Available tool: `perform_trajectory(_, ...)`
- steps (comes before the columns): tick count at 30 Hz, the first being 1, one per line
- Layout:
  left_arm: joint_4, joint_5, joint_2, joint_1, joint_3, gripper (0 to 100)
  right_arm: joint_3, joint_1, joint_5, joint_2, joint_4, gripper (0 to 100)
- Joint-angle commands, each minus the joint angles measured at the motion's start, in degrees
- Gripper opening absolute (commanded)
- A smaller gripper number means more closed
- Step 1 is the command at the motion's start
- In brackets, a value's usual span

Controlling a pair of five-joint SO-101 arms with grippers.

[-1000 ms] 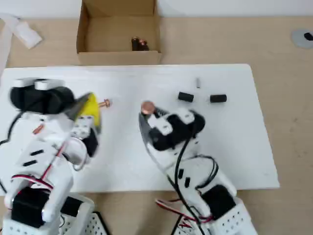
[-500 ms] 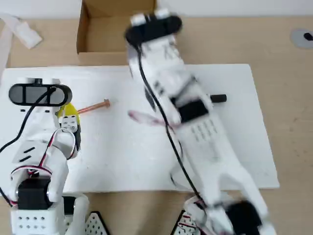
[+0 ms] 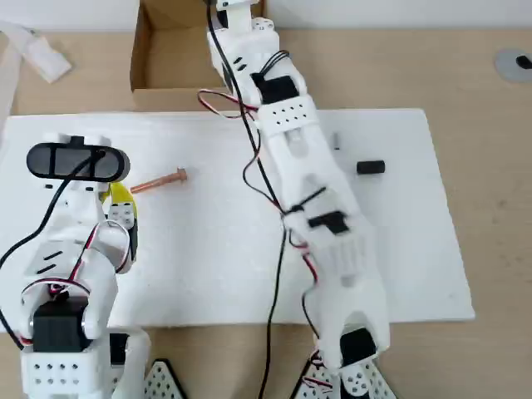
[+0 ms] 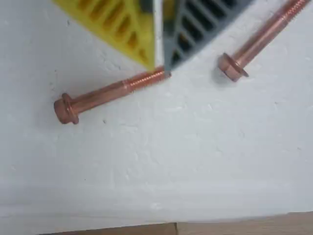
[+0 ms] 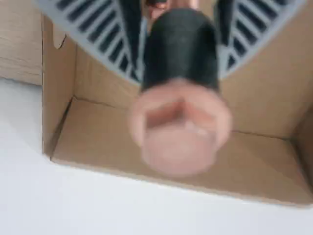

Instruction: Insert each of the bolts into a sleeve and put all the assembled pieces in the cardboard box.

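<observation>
Over the cardboard box (image 3: 166, 98) stretches the right arm (image 3: 287, 141), jaws clamping a sleeved bolt (image 5: 180, 98).

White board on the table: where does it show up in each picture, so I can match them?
High view: the white board lies mid-table, beside the cardboard box.
Left wrist view: it lies under two bolts, with wooden table past its edge.
Right wrist view: it is the white strip before the box.
Shared landmark: the box joins high and right wrist views; a bolt joins high and left.
</observation>
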Motion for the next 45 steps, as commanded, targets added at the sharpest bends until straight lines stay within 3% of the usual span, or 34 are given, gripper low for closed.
perform_trajectory(1,0.09,-0.09,-0.31,-0.35,-0.44,0,-18.07,0.75,-0.09,9.71,1.32,1.1)
perform_trajectory(7,0.18,0.00,-0.31,-0.26,0.35,0,-33.63,0.57,0.26,23.16,7.30,1.2)
perform_trajectory(12,0.18,0.09,-0.31,-0.26,2.55,0,-37.41,0.13,7.03,28.70,10.20,3.7)
perform_trajectory(20,1.14,1.58,-0.31,-0.26,2.64,0,-38.20,-0.57,6.95,29.32,14.95,20.5)
perform_trajectory(24,0.88,1.67,-0.31,-0.88,2.46,1,-40.22,-0.66,7.03,29.23,17.14,23.3)
perform_trajectory(31,0.70,5.01,1.80,-5.19,-0.09,12,-47.69,-0.40,6.86,25.63,29.98,23.6)
perform_trajectory(36,3.16,-5.45,12.79,-8.62,-6.51,12,-47.60,0.57,6.77,14.11,42.64,23.6)
perform_trajectory(45,6.15,-44.40,42.33,-14.33,-20.40,12,-47.69,1.36,6.77,-1.10,60.84,23.6)
